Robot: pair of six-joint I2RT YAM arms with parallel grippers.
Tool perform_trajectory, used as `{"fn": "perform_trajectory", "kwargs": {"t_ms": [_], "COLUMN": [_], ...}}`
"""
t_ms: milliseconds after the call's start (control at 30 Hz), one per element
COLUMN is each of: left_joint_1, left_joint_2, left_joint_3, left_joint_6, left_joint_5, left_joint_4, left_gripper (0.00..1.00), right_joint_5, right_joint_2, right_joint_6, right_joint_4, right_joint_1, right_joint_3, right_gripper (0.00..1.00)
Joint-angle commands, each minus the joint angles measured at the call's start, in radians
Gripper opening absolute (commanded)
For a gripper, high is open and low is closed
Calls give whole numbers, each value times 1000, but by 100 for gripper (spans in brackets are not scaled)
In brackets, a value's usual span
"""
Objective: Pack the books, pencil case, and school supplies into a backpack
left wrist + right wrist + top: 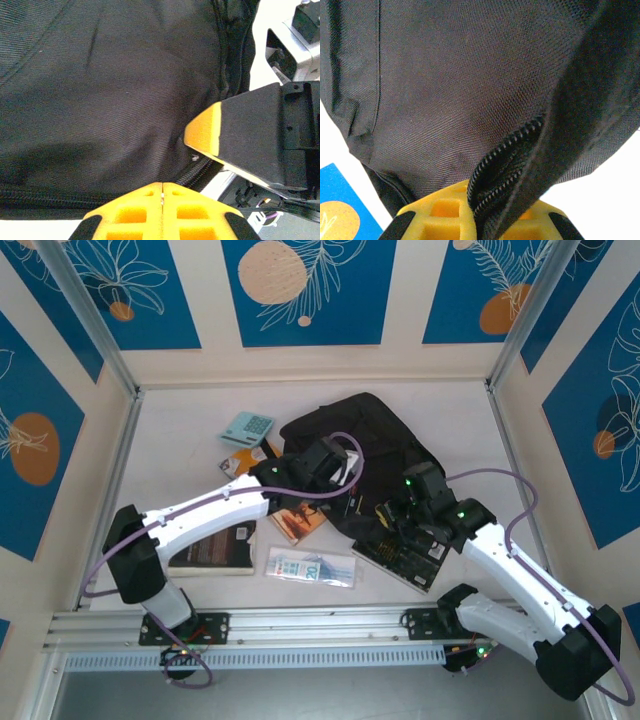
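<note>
White table [180, 430]; backpack [370, 440] at centre, books [215, 550] beside it, unpacked; right claw [476, 200] clamped on zip edge [500, 160]; left claw [162, 192] shut, hold uncertain; risk: fabric slips under opposed pull, opening collapses.

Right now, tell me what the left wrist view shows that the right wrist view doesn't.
Left wrist: the left end effector, shut with pads meeting, and the right end effector close beside it. Right wrist: a zipper edge pinched between that camera's own yellow fingers, plus a blue patterned panel at lower left. Both: the black backpack fabric and zipper teeth.
</note>
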Motion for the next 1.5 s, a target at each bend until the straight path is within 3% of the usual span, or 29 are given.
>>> {"fn": "perform_trajectory", "kwargs": {"t_ms": [0,767,833,967,1033,1467], "left_joint_1": [33,220,220,207,185,68], "left_joint_2": [-61,-77,-72,-70,-81,-78], "left_joint_3": [-16,-97,-98,-92,-89,-27], "left_joint_6": [6,9,4,-15,-20,-43], "left_joint_5": [-10,58,88,131,132,127], "left_joint_4": [-2,17,31,59,78,100], "left_gripper": [0,0,0,0,0,0], "right_joint_5": [45,98,96,81,82,62], "right_joint_2": [-15,-30,-23,7,10,-9], "right_joint_6": [-19,-146,-170,-214,-208,65], "right_joint_4": [-45,-101,-88,-106,-134,-153], "right_joint_1": [3,-35,-36,-43,-43,112], "right_joint_3": [-13,3,7,68,107,170], "right_gripper": [0,3,9,40,48,58]}}
